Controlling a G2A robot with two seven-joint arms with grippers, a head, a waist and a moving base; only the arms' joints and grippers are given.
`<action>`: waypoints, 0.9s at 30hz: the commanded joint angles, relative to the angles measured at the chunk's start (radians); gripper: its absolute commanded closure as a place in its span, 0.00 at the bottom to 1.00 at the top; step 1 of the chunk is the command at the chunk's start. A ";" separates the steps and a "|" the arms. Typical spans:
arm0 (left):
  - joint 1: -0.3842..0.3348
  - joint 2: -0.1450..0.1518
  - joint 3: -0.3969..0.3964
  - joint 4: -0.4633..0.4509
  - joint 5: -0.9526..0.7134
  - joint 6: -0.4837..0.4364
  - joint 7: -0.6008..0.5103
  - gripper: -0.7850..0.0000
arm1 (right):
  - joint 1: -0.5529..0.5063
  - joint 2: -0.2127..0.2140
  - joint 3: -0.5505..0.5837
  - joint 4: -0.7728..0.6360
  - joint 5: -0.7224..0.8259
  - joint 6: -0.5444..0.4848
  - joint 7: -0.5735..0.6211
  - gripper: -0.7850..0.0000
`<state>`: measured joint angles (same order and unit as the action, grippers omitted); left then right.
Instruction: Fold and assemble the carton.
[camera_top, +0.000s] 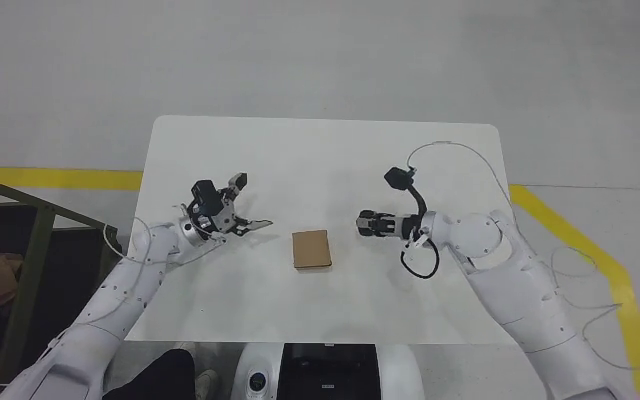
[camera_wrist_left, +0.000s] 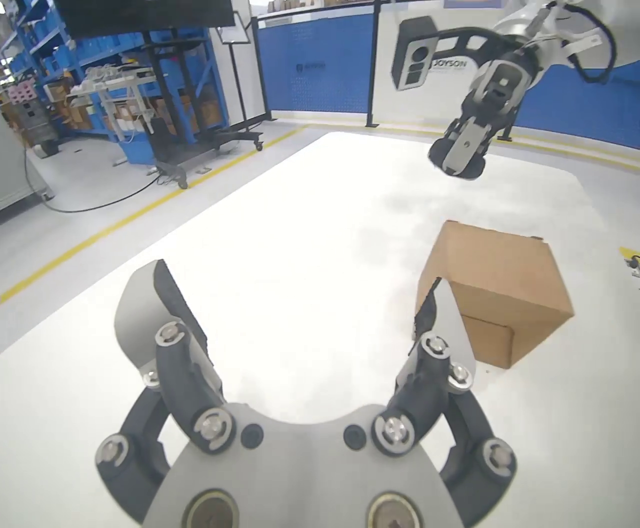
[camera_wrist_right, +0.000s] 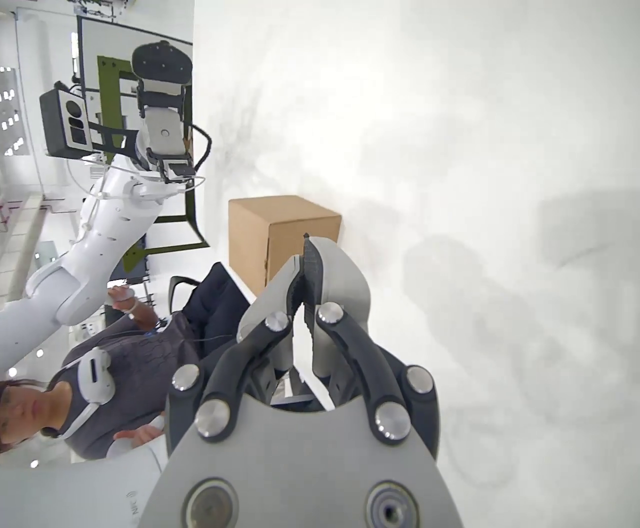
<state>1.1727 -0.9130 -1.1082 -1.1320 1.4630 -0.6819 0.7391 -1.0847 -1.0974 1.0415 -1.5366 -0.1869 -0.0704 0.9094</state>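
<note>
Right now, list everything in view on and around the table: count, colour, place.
carton: one, brown, closed into a box, standing near the middle of the table between the two grippers, touching neither.
table: one, white, carrying the carton.
floor tape: yellow stripes on the grey floor, off both sides of the table.
left gripper: one, grey and black, open, empty, over the table beside the carton.
right gripper: one, grey and black, shut, empty, on the carton's other side.
</note>
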 joint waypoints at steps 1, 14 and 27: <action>-0.003 0.002 -0.022 0.009 -0.029 0.007 -0.033 0.00 | -0.005 0.004 0.014 -0.010 -0.039 -0.009 -0.033 1.00; 0.007 0.010 -0.106 -0.010 -0.243 -0.139 -0.248 0.00 | -0.175 0.058 0.274 -0.211 -0.227 -0.053 -0.199 1.00; 0.009 0.011 -0.174 -0.044 -0.387 -0.140 -0.402 0.00 | -0.255 0.079 0.447 -0.310 -0.253 -0.096 -0.270 1.00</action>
<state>1.1803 -0.9019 -1.2783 -1.1747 1.0854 -0.8206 0.3518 -1.3330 -1.0193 1.4776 -1.8439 -0.4401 -0.1649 0.6480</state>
